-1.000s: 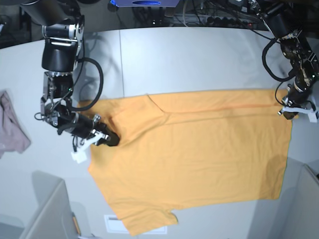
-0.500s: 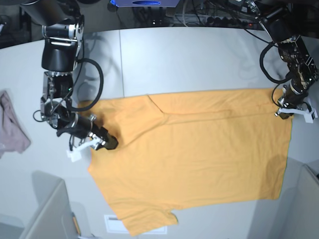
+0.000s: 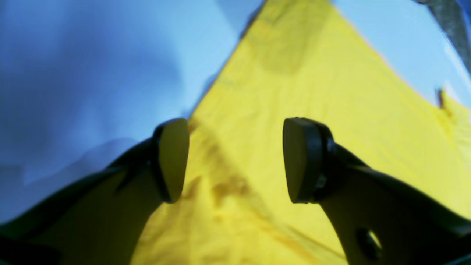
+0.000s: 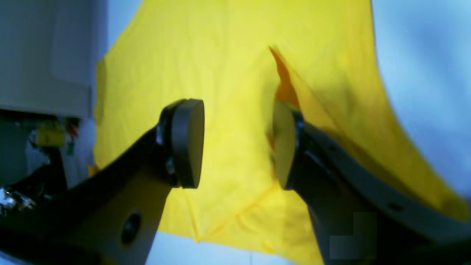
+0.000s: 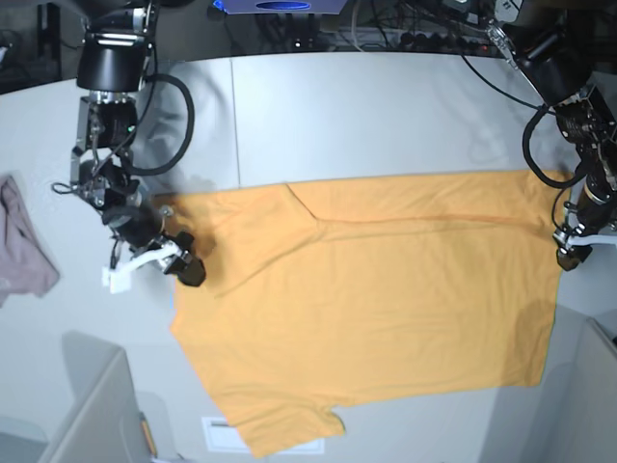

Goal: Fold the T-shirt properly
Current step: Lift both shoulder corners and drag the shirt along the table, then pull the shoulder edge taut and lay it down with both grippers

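At the T-shirt's (image 5: 386, 309) sleeve-side edge, on the base view's left, the right gripper (image 5: 154, 262) hangs with its jaws spread and nothing between them; its wrist view shows both pads (image 4: 187, 143) apart over yellow-orange cloth, with a raised crease running up from beside one pad. Rightward from there the shirt lies spread flat on the grey table (image 5: 386, 106), its long axis running across the view from the sleeves near the right gripper to the straight hem at the far side. A folded band already runs along the top edge, and the lower sleeve sticks out toward the bottom of the view. At the hem's upper corner, the left gripper (image 5: 571, 253) sits just off the cloth, jaws likewise parted and empty, its fingertips (image 3: 173, 158) straddling the shirt's edge where cloth meets table. Each arm is therefore nearest its own end of the shirt, and the unfolded lower half lies below both. The next fold most likely calls for both grippers to grip the upper corners at their own ends of the top edge. A small mauve cloth (image 5: 21, 246) lies well apart, beyond the right gripper.
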You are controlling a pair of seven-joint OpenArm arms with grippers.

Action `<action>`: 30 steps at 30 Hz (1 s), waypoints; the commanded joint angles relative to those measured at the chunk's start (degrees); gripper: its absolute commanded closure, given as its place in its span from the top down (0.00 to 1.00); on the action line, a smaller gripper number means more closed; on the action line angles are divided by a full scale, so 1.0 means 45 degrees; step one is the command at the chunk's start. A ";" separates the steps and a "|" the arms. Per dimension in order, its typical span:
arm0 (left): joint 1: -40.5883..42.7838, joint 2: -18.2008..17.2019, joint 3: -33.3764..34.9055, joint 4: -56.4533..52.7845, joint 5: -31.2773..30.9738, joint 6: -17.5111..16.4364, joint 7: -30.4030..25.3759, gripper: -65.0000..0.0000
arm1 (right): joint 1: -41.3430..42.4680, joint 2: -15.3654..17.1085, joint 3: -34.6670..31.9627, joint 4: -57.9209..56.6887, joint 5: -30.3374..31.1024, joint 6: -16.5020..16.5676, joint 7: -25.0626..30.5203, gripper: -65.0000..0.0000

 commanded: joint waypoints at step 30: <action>0.3213 0.0947 -0.2915 0.0337 0.0088 -0.2660 -0.0358 0.60 | -0.4437 -0.1584 0.0230 0.2334 0.0205 -0.5387 0.3275 0.58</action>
